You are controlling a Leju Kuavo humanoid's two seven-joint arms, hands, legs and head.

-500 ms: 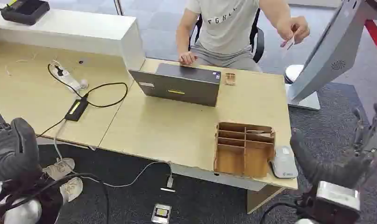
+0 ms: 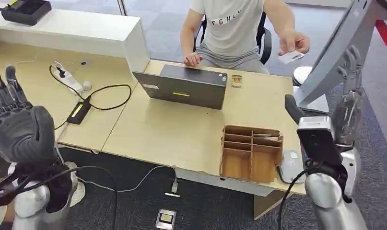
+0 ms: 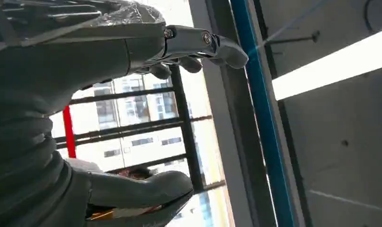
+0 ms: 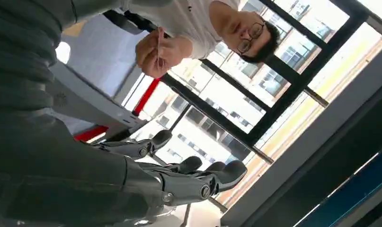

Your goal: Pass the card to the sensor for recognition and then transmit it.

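Card [image 2: 290, 57]: thin, flat and white, pinched in a person's hand [image 2: 294, 42] past the far right corner of the bench [image 2: 181, 129], at about 1 o'clock in the head view; seen edge-on in the right wrist view.
Right hand [image 2: 347, 91]: raised off the bench's right edge at 3 o'clock, palm up, dark fingers [image 4: 212, 177] straight and spread, holding nothing; just in front of the slanted grey panel [image 2: 342, 52].
Left hand [image 2: 16, 120]: lifted at 9 o'clock over the bench's left part, grey ribbed cover toward the camera, fingers extended and apart, empty.
Sensor [image 2: 291, 165]: small, rounded, pale grey, at the front right corner of the bench, touching the organizer's right side.
Organizer [image 2: 251, 151]: brown wooden box with slotted compartments, close to the front edge.
Laptop [image 2: 184, 86]: dark grey, at 12 o'clock, lid toward the robot.
Open room: bare light wood between laptop and organizer; dark carpet beyond the front and right edges.
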